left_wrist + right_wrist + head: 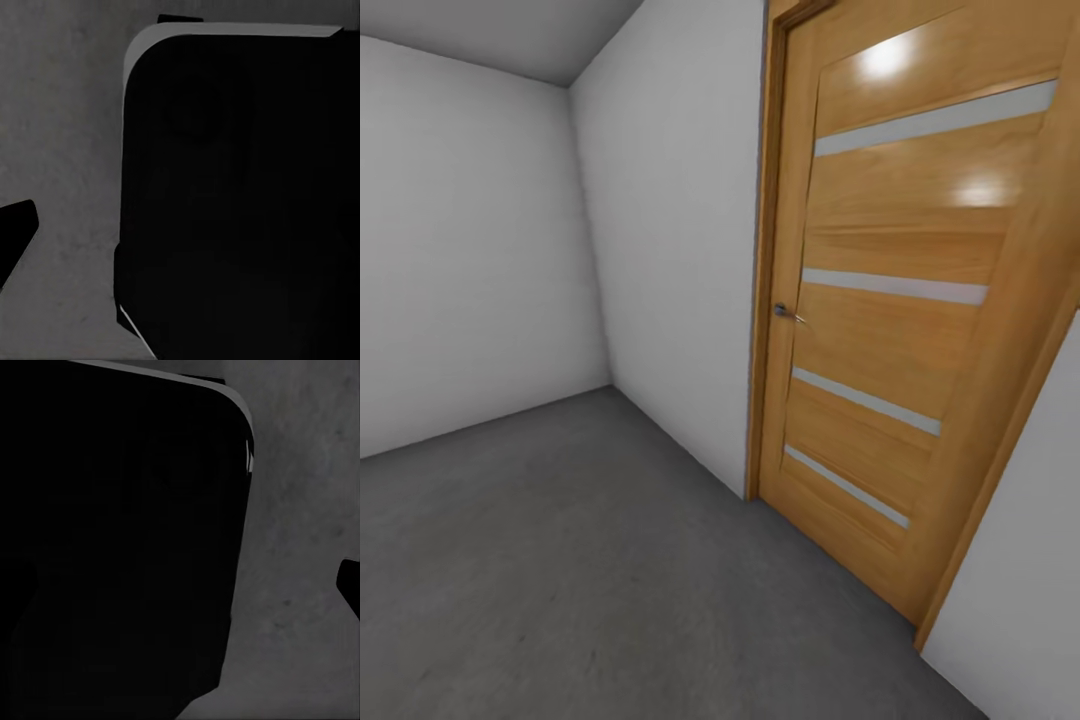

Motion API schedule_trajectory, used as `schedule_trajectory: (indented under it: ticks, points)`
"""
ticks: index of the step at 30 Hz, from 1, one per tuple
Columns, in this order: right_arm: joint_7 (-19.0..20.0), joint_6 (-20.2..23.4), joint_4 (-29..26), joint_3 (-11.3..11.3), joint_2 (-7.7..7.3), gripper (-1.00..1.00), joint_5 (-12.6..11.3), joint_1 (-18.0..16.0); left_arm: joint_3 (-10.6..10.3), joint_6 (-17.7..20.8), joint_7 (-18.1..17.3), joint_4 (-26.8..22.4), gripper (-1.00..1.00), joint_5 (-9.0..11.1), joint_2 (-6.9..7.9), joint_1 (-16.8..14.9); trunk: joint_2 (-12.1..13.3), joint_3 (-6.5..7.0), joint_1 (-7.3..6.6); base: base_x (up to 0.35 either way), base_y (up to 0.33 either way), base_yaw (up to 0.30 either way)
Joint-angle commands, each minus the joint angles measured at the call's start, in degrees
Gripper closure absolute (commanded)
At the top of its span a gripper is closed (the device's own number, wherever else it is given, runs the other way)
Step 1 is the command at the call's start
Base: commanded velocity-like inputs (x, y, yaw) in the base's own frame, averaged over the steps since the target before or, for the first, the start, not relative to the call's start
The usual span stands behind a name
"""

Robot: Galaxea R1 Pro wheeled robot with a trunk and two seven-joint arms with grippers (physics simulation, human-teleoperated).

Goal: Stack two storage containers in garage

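You have one wooden door with four pale horizontal strips and one metal handle, two white walls, and one grey floor.

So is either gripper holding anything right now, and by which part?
Cannot be told: both wrist views show dark robot bodywork over grey floor, no container.

Dark grey, rough floor meets white walls.
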Motion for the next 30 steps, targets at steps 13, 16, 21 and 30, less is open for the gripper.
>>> schedule_trajectory:
  ticks: [13,16,21,30]
  points:
    - [0.0,-0.3,0.1,-0.2,-0.07,-1.00,0.6,0.0,0.1,-0.1,-0.3,-1.5,-1.00,6.2,-0.04,0.0,0.0,-0.04,0.00,0.000,0.000,-0.264]
    - [0.0,-0.3,0.1,-0.2,-0.10,-1.00,0.6,0.0,0.1,-0.2,-0.2,-1.5,-1.00,6.5,-0.04,0.0,0.0,-0.04,0.00,0.000,0.000,-0.264]
    - [0.0,-0.3,0.1,-0.2,-0.08,-1.00,0.5,0.0,0.1,-0.2,-0.1,-1.5,-1.00,6.5,-0.07,0.0,0.0,-0.04,0.00,0.000,0.000,-0.265]
    - [0.0,-0.3,0.1,-0.1,-0.13,-1.00,0.7,0.0,0.1,-0.2,-0.1,-1.5,-1.00,6.5,-0.04,0.0,0.0,-0.04,0.00,0.050,0.019,-0.199]
